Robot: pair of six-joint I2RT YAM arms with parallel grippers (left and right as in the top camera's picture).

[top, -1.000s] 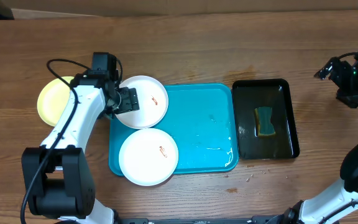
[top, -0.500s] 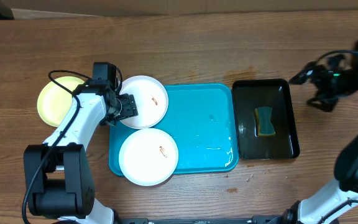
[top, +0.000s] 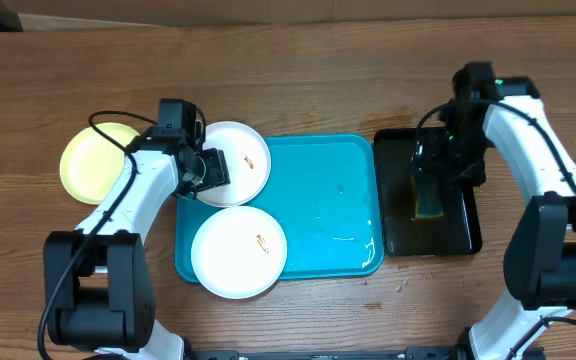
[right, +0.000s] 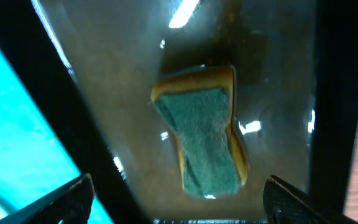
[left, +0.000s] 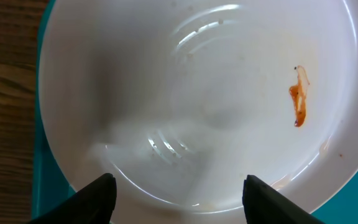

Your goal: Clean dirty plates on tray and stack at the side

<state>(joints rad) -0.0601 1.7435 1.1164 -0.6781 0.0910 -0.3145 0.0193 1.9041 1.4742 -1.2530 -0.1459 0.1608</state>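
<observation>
Stock as I read it from the console, largest first.

1. Turquoise tray [top: 328,210]: centre of the wooden table, wet streaks on its bare right half.
2. Black tray [top: 396,215]: just beside the turquoise one on the right, holding shallow water.
3. Plates, three.
   - Upper white plate [top: 240,160] overhangs the tray's top-left corner.
   - Lower white plate [top: 238,252] overhangs its bottom-left edge.
   - Yellow-green plate [top: 93,160] sits on the table to the left, apart from the tray.
4. Sponge [right: 207,140]: green face up, yellow underneath, waisted in the middle, lying in the water.
5. Right gripper [right: 179,199]: jaws spread wide, hanging above the sponge and not touching it.
6. Left gripper [left: 179,199]: jaws spread over the near rim of the upper white plate, pinching nothing.
7. Orange smear [left: 298,102]: on the side of that plate away from the left gripper.

Handling note, my judgement: the step is fetching the sponge. I would drop straight down and close across the narrow waist. I would lift slowly so the water drains before crossing. I would have the left jaws secure the rim first, since the overhanging plate could slide under the wiping.
</observation>
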